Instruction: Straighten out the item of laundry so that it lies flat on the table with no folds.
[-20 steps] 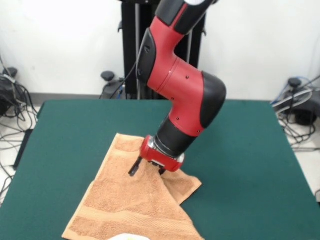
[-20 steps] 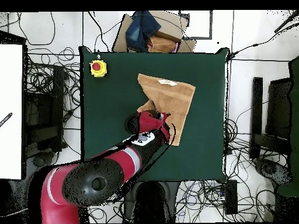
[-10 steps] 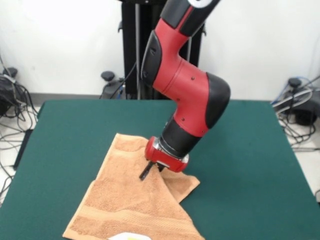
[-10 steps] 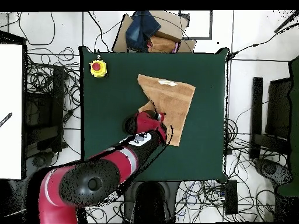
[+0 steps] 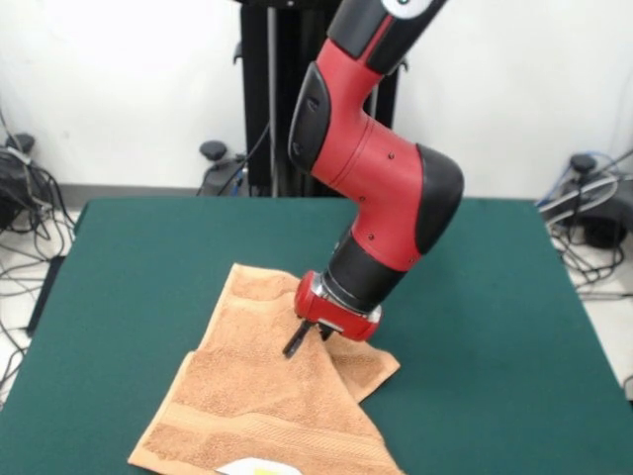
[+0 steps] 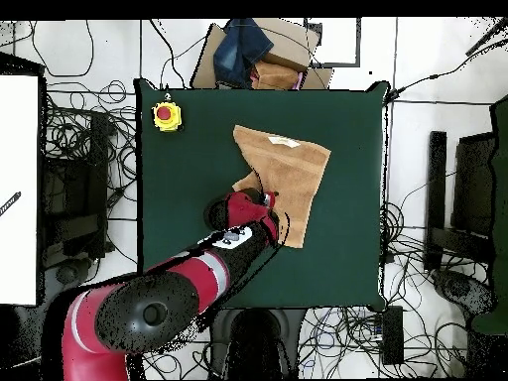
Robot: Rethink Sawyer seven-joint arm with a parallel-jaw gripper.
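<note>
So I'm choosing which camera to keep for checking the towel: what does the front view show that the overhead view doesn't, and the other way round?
Only the front view shows the gripper from the side, low over the towel, and a flap of towel folded under the arm toward the picture's right.

Only the overhead view shows the towel's whole outline, its whole white label, and a yellow box with a red button at a table corner.

Both show the towel not yet flat on the green table, with the arm above it.
</note>
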